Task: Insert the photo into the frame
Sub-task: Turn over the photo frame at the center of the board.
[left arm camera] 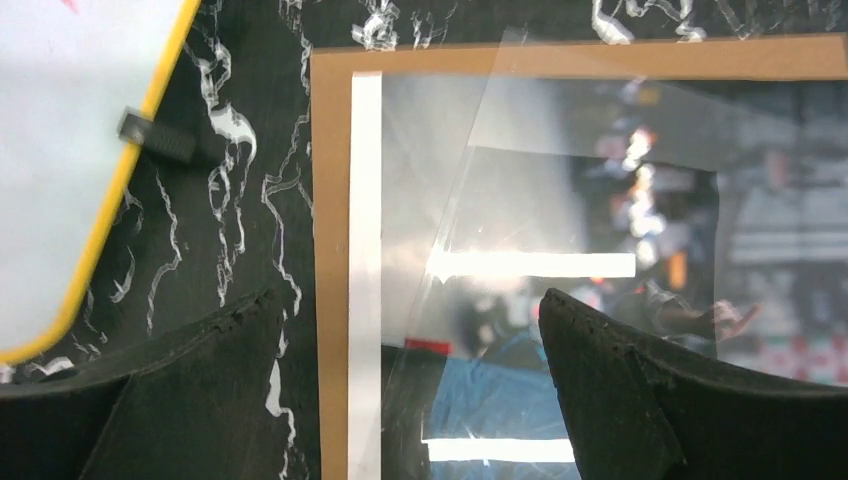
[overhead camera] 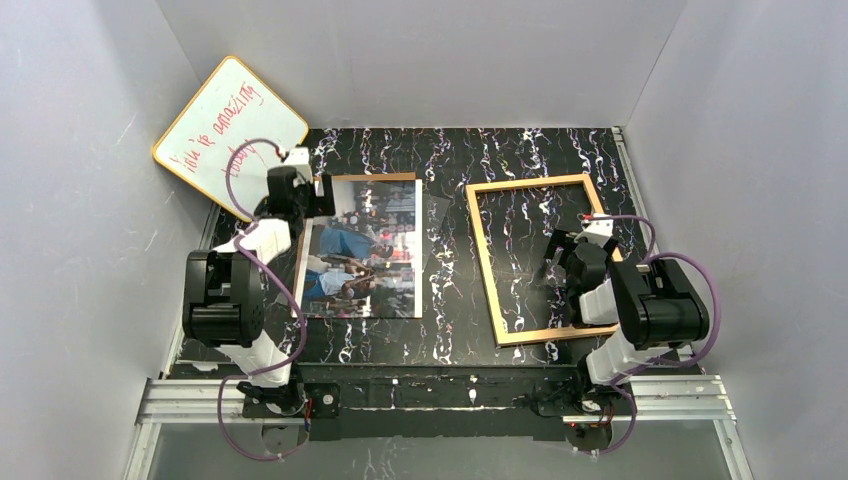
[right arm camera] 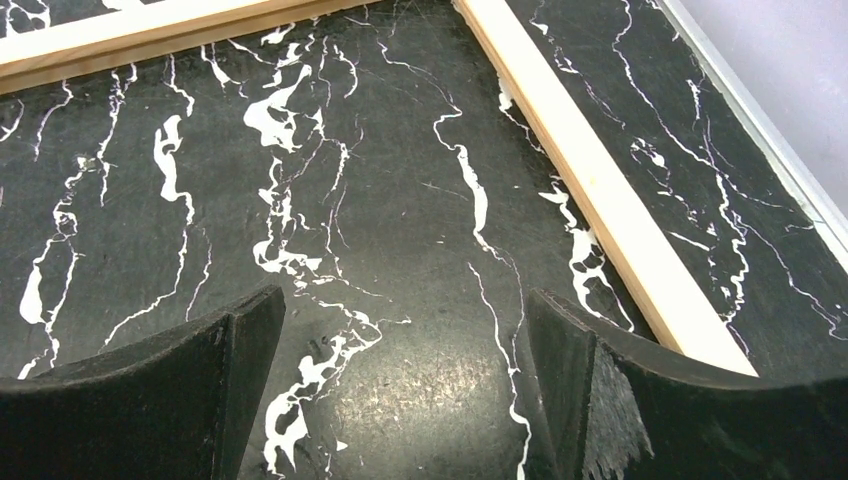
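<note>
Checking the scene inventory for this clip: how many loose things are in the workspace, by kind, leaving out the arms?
Photo: 1
Wooden frame: 1
Brown backing board: 1
Clear sheet: 1
Whiteboard: 1
Total: 5

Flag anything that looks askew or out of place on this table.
A clear sheet lies crooked on the photo, its edges at an angle to the photo's and to the brown board beneath. The frame also lies slightly turned against the edges of the table. Nothing looks spilled or damaged.
</note>
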`<act>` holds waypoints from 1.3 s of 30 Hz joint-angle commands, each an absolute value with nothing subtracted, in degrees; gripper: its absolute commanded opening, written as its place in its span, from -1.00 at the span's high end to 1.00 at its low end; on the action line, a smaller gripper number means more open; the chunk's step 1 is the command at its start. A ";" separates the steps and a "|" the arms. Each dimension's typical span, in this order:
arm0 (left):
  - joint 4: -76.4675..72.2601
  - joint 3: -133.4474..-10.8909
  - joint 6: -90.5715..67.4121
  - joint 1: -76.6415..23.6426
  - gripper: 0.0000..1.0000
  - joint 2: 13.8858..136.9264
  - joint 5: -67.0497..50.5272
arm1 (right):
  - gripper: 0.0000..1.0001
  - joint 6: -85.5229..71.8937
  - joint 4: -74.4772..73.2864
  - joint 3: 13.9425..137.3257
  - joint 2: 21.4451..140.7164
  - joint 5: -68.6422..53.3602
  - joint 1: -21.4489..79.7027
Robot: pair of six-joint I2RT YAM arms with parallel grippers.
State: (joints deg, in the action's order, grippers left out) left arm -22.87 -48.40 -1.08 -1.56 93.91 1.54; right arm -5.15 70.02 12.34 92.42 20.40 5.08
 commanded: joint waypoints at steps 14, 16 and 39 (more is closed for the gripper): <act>19.16 -69.97 3.91 2.89 -0.96 86.62 -12.73 | -0.97 -37.23 -1.21 54.13 86.00 9.45 -1.14; 20.90 -71.01 3.31 3.99 -0.96 86.93 -14.58 | -0.97 -35.08 -2.98 55.49 86.56 1.34 -0.32; 37.03 -75.59 8.16 5.18 -0.96 89.82 -20.46 | -0.69 -31.62 -21.65 58.77 92.96 22.38 37.29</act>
State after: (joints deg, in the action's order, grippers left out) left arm 32.23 -74.02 5.78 5.04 89.91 -18.22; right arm -31.29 -20.51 58.70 90.56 19.05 36.47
